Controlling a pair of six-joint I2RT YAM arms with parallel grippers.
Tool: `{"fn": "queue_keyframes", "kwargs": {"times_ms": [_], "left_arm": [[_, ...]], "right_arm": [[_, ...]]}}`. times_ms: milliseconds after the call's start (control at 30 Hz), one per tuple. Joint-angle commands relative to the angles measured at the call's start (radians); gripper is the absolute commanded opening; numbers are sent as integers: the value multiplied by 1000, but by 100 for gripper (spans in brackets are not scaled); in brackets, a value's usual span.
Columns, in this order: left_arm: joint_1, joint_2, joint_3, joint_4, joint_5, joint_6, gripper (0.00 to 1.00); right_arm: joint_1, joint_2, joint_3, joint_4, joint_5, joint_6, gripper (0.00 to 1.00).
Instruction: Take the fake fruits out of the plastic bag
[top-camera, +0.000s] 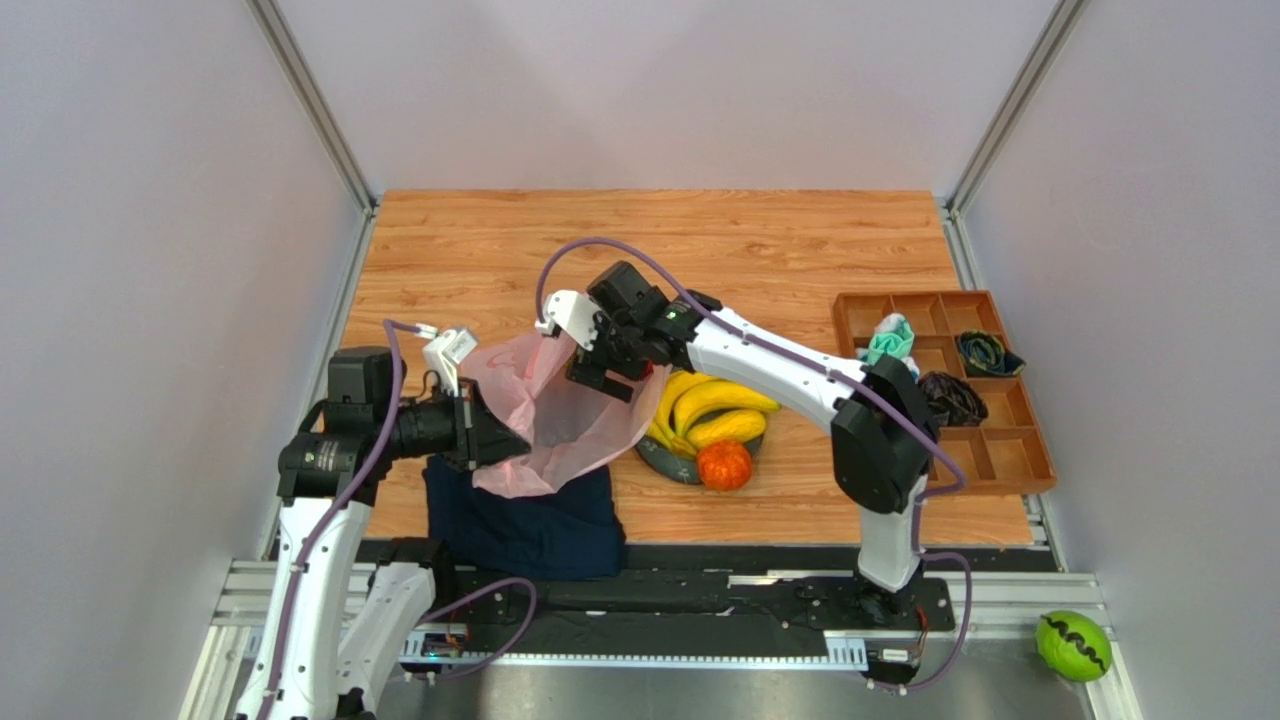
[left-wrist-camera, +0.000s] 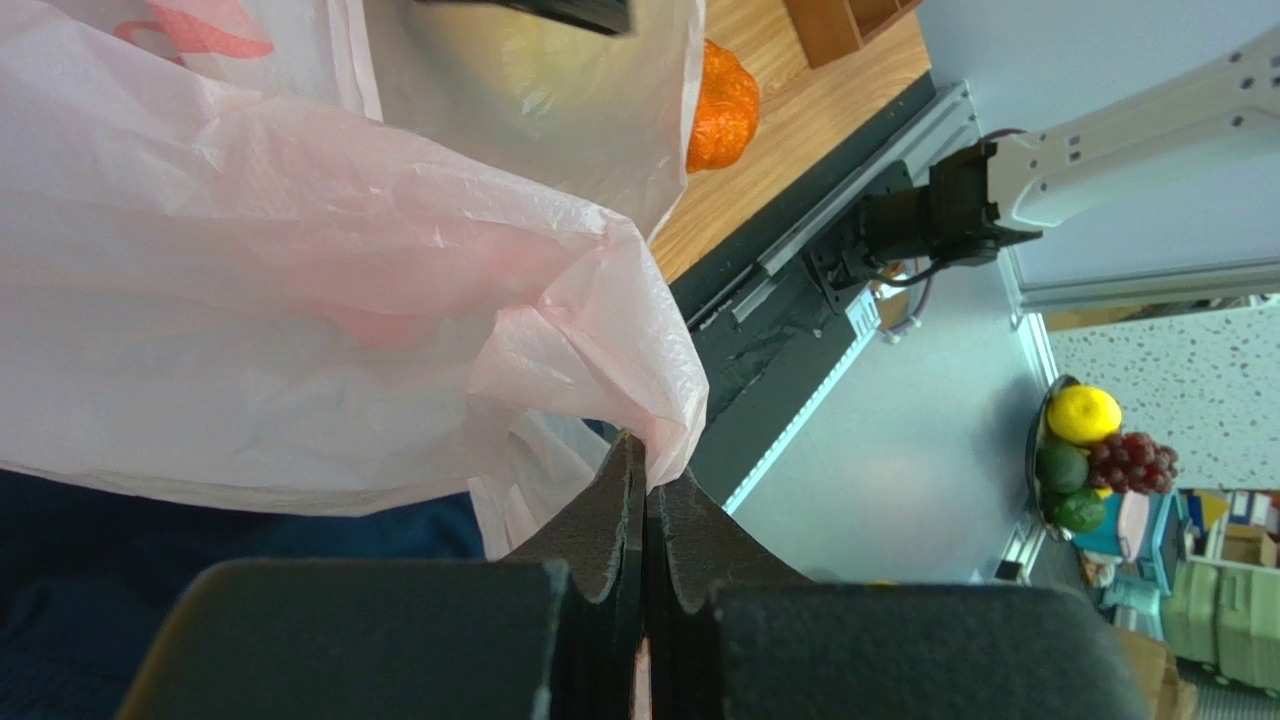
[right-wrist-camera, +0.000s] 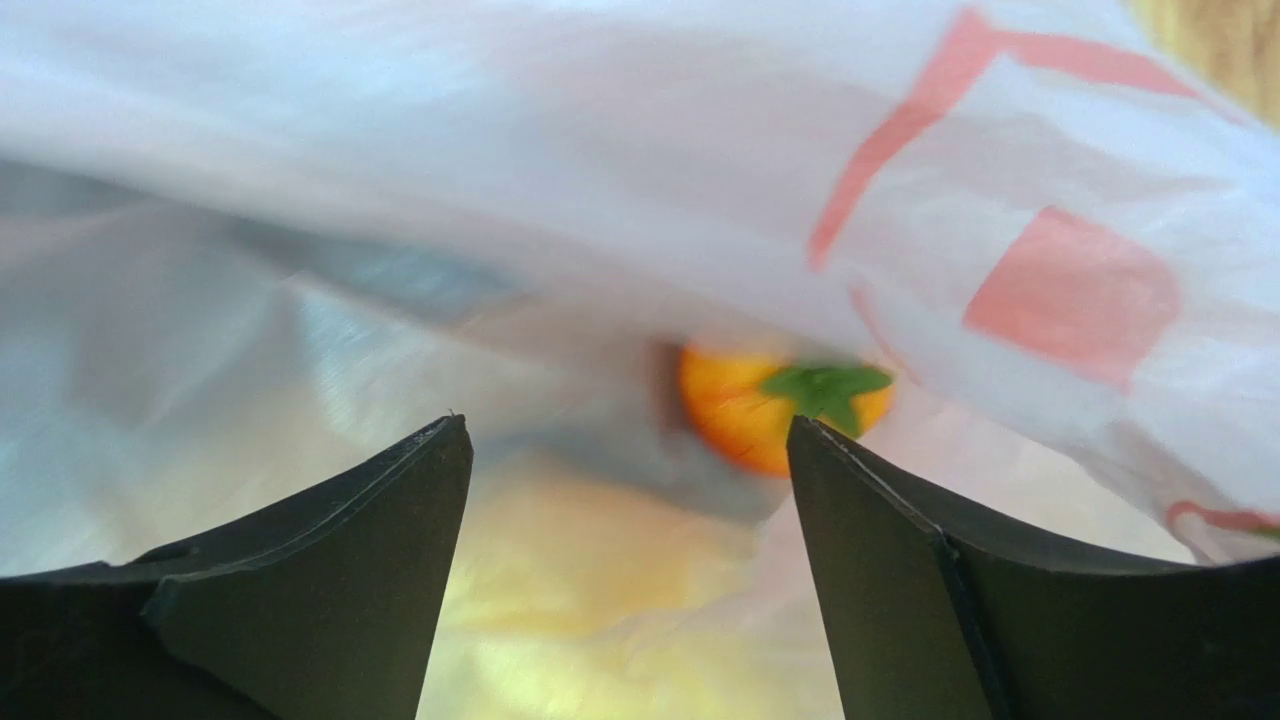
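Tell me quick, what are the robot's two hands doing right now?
Left gripper: closed, pinching an edge of the plastic bag.
Right gripper: open, holding nothing, facing the bag.

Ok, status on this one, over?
Left gripper shut on plastic bag edge. Right gripper open at bag. Banana bunch, orange fruit on plate, outside bag. Navy cloth below.

No legible text anywhere. Plastic bag (right-wrist-camera: 601, 150) bears red printed marks (right-wrist-camera: 1070, 297), folded and cropped; no letters made out.
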Motion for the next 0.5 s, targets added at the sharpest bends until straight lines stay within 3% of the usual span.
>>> {"fn": "queue_keyframes", "kwargs": {"times_ms": [0,333,467], "left_arm": [[6,-5,15,17,56,-7,0],[6,-25,7,-21,48,31,0],[6,-36,10,-40,47,45,0]], "right_arm": [[-33,108,134,37,68,-3,82],[-62,284,233,13,257,-169,87],[-88,352,236,83,300,-207,88]]}}
